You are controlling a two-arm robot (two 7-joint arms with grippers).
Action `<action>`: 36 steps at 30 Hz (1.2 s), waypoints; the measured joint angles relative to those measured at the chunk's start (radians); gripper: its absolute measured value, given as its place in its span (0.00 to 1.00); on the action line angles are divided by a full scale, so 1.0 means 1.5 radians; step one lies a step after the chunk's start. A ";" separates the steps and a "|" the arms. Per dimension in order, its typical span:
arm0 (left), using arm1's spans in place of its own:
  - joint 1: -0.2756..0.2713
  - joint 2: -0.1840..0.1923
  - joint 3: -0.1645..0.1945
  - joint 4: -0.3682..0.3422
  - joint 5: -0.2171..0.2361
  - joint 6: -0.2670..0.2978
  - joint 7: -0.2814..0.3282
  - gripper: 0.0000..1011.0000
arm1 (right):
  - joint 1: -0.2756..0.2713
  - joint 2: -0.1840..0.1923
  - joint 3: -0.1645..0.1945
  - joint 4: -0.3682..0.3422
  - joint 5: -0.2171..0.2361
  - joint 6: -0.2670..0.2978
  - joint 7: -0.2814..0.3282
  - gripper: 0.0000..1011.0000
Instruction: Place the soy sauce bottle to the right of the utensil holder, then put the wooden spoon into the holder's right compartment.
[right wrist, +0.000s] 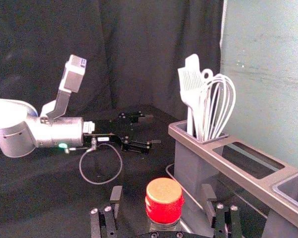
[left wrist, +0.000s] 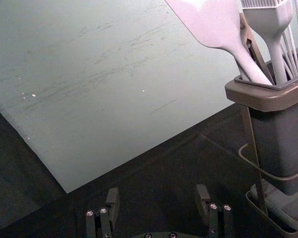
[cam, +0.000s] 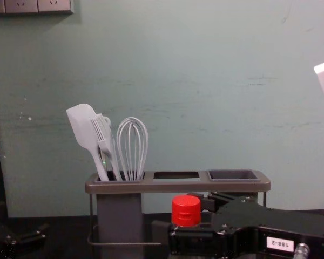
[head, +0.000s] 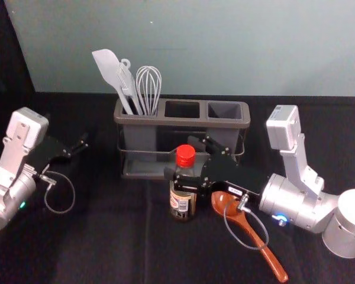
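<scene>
At the far left, over the dark tabletop (head: 112, 236) and well apart from the holder, is the left gripper (head: 81, 145), its fingers spread with nothing between them. Next comes the utensil holder (head: 165, 120), whose left compartment carries a spatula (head: 108, 68), a brush (head: 127, 83) and a whisk (head: 149, 86), heads up; the spatula tilts left.

In front of the holder, near its middle, the soy sauce bottle (head: 179, 204) stands upright on the tabletop, red cap on top. The right gripper (head: 180, 157) reaches in from the right at the bottle's upper part, one finger on the holder side and one on the near side. Its fingers are spread around the bottle, and the right wrist view has the cap between them with a gap on either side.

Right of the bottle, the wooden spoon (head: 248, 229) lies on the tabletop, bowl partly under the right gripper, handle slanting toward the near right.
</scene>
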 joint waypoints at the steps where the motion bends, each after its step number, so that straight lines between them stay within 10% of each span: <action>1: 0.000 0.000 0.000 0.000 0.000 0.000 0.000 0.99 | 0.001 -0.001 0.000 0.001 -0.001 0.000 0.000 0.99; 28: 0.000 0.000 0.000 0.000 0.000 0.000 0.000 0.99 | 0.004 -0.009 -0.002 0.002 -0.019 -0.012 -0.005 0.99; 36: 0.000 0.000 0.000 0.000 0.000 0.000 0.000 0.99 | 0.004 -0.008 -0.002 0.002 -0.019 -0.012 -0.005 0.83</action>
